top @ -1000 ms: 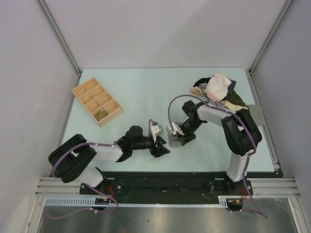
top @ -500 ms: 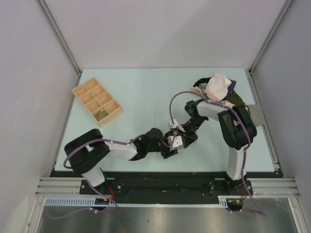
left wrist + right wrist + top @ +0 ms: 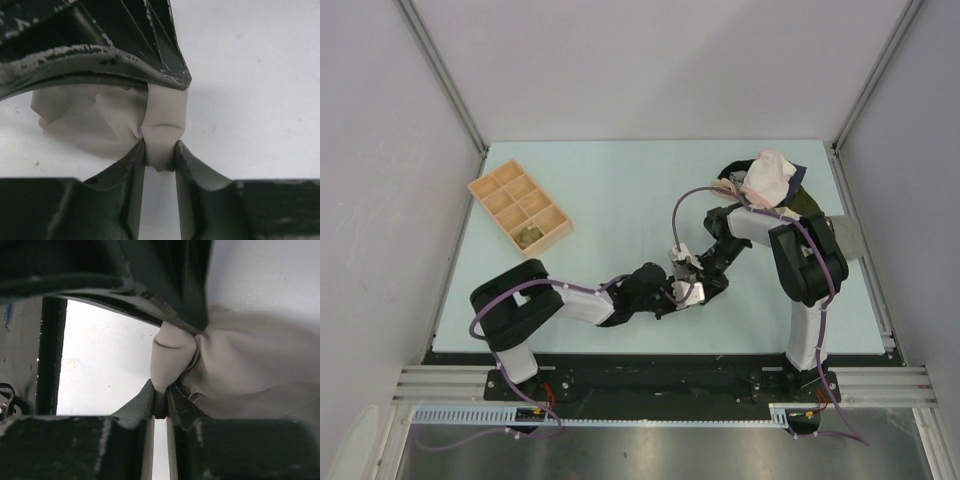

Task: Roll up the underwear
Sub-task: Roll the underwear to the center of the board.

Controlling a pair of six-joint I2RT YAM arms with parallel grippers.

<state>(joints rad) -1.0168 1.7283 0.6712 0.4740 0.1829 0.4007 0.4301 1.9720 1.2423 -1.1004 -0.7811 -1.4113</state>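
The underwear (image 3: 685, 291) is a small taupe-grey bundle near the table's front middle, mostly hidden from above by both grippers. In the left wrist view my left gripper (image 3: 160, 150) is shut on a narrow fold of the underwear (image 3: 100, 120), with the right gripper's dark body (image 3: 100, 50) pressed on the cloth just beyond. In the right wrist view my right gripper (image 3: 160, 395) is shut on a pinched edge of the underwear (image 3: 250, 355). From above, the left gripper (image 3: 672, 295) and right gripper (image 3: 694, 282) meet tip to tip.
A wooden compartment tray (image 3: 520, 208) lies at the back left. A pile of other garments (image 3: 768, 185), pale and dark, sits at the back right by the right arm's elbow. A grey plate (image 3: 850, 236) lies at the table's right edge.
My left arm has reached right to the bundle, and its jaws have narrowed onto a fold of cloth. The right gripper has kept its hold, shifting slightly right.
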